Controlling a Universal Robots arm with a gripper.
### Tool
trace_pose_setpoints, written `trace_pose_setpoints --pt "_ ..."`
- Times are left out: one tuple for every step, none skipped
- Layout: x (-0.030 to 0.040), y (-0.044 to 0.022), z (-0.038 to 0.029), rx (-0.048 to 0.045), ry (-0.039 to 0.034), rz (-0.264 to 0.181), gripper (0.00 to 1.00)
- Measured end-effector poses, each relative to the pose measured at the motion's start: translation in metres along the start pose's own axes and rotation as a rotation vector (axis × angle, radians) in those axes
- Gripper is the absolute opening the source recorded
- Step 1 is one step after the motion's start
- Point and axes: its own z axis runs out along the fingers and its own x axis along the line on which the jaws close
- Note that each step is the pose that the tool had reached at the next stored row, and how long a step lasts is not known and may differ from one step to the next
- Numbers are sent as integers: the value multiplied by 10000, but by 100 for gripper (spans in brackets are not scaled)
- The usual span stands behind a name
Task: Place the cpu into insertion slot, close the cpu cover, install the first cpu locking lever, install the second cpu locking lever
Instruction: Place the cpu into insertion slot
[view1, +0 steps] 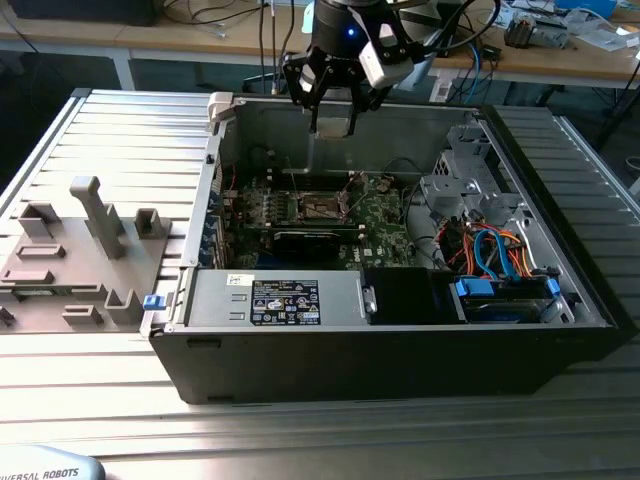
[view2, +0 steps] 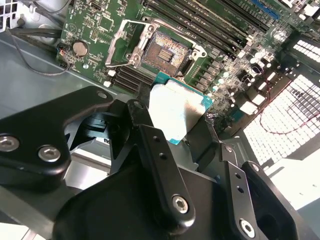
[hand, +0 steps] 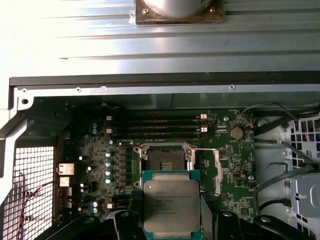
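Note:
My gripper (view1: 333, 128) hangs above the back of the open computer case, shut on the cpu (view2: 177, 112), a flat square chip with a dull silver top on a green edge. In both wrist views the black fingers (view2: 150, 135) clamp two opposite sides of the cpu (hand: 171, 205). Below it on the green motherboard lies the insertion slot (view2: 165, 50) (hand: 162, 159) (view1: 322, 207), a dark square recess that is bare. The cpu cover (view2: 114, 50) (hand: 218, 167) is swung open beside the slot. The chip is held well above the board, apart from the slot.
The case wall (view1: 400, 340) rings the board. A power supply (view1: 285, 300) sits at the front, and a drive cage (view1: 470, 190) with orange and blue cables (view1: 490, 250) is on the exterior view's right. Long memory slots (hand: 155, 127) flank the socket. A grey fixture tray (view1: 70, 260) stands outside.

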Motion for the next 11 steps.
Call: trace_pose_setpoints --pt "0 0 1 0 0 0 54" --pt "0 0 2 0 0 1 54" --pt "0 0 3 -1 0 0 54" --pt "0 0 4 -1 -1 3 54" --pt "0 0 4 -1 0 9 54" --pt "0 0 5 -2 -3 32 54" --pt "0 0 7 -3 -7 74 54" --pt "0 0 8 -4 -9 101 54" --pt "0 -1 9 -3 -11 125 54" --pt "0 -1 9 -4 -13 142 54" --pt "0 -1 9 -3 -13 154 54"
